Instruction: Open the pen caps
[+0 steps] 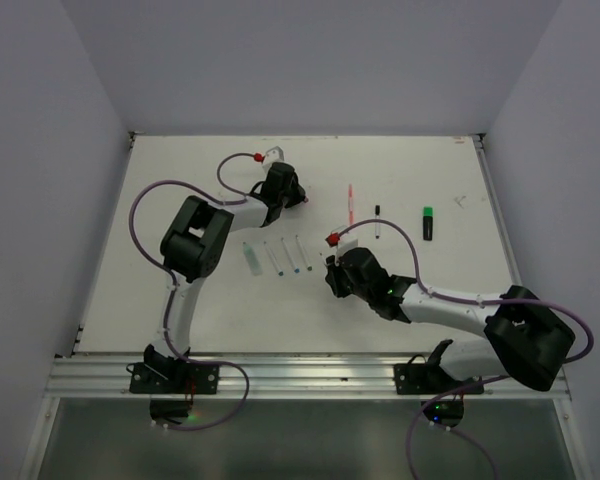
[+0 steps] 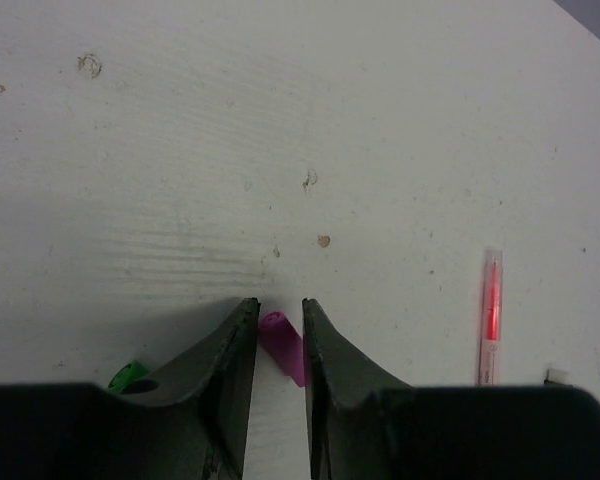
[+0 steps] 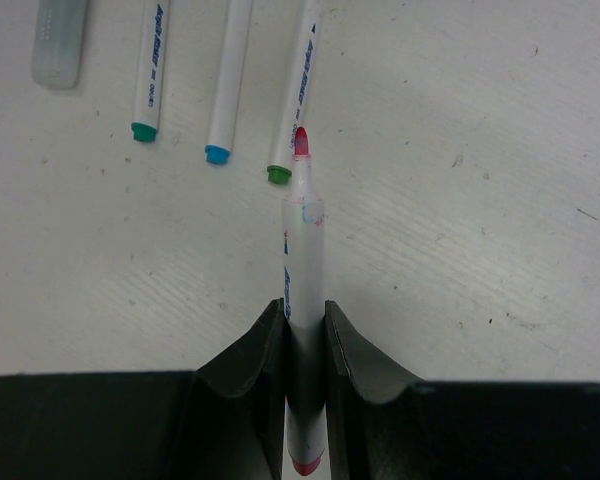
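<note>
A magenta pen cap (image 2: 283, 345) lies slanted on the table between the fingers of my left gripper (image 2: 280, 308). The jaws stand a little apart and do not clamp it. A bright green cap (image 2: 128, 375) peeks out beside the left finger. My right gripper (image 3: 305, 310) is shut on a white pen barrel (image 3: 304, 250) whose bare pink tip (image 3: 301, 142) points away from me. In the top view the left gripper (image 1: 293, 196) is at mid-table and the right gripper (image 1: 332, 272) is nearer the front.
Three uncapped white pens lie side by side, with a teal tip (image 3: 144, 131), a blue tip (image 3: 217, 154) and a green tip (image 3: 279, 174). A pale green piece (image 3: 60, 40) lies to their left. A pink pen (image 1: 350, 205), a thin black-tipped pen (image 1: 377, 220) and a black highlighter (image 1: 428, 223) lie further right.
</note>
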You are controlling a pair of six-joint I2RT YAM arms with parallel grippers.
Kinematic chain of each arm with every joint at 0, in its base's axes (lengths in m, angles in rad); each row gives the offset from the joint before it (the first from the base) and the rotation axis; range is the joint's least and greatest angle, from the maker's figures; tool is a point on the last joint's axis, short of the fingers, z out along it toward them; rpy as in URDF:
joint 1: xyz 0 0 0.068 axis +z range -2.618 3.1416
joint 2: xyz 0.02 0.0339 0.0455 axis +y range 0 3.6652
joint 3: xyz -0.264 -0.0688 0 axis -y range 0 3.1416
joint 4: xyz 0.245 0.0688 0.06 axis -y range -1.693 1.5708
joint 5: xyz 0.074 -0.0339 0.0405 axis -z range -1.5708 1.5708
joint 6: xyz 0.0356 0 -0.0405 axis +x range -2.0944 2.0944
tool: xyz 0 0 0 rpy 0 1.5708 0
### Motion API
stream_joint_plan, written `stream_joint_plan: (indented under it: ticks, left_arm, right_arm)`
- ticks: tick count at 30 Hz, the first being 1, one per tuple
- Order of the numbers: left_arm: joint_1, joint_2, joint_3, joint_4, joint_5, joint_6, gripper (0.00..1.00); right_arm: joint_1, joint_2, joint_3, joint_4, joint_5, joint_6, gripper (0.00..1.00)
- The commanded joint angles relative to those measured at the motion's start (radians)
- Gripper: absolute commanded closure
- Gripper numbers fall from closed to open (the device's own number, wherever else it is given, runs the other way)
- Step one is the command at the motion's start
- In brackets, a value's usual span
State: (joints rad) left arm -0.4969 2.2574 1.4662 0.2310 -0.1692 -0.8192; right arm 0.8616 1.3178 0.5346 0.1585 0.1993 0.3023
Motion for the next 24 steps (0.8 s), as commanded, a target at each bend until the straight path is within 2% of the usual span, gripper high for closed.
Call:
stream_joint_plan:
  ticks: [1,9,15,18,21,24]
  left_arm:
    - [0.011,0.01,0.023,0.031,-0.035,-0.018,0.72]
    - [0.012,-0.033,-0.012,0.028,-0.032,-0.02,0.66]
    - [0.011,-0.177,-0.055,0.01,-0.013,0.014,0.59]
    - [0.011,-0.283,-0.072,-0.021,-0.01,0.034,0.53]
    - [0.011,-0.413,-0.099,-0.045,-0.021,0.071,0.43]
    - [0.011,-0.556,-0.138,-0.097,-0.065,0.124,0.3]
  right_arm:
    - [-0.007,0.0,0.033,0.044,-0.009,0.009,1.0]
    - [-0.035,0.017,0.053,0.026,0.002,0.014,1.0]
    - [-0.108,0.107,0.139,-0.016,-0.024,0.037,1.0]
    - [-0.136,0.19,0.218,-0.051,-0.047,0.035,1.0]
    - [-0.145,0.268,0.301,-0.109,-0.046,0.021,1.0]
    - [-0.145,0.345,0.376,-0.144,-0.052,0.008,0.95]
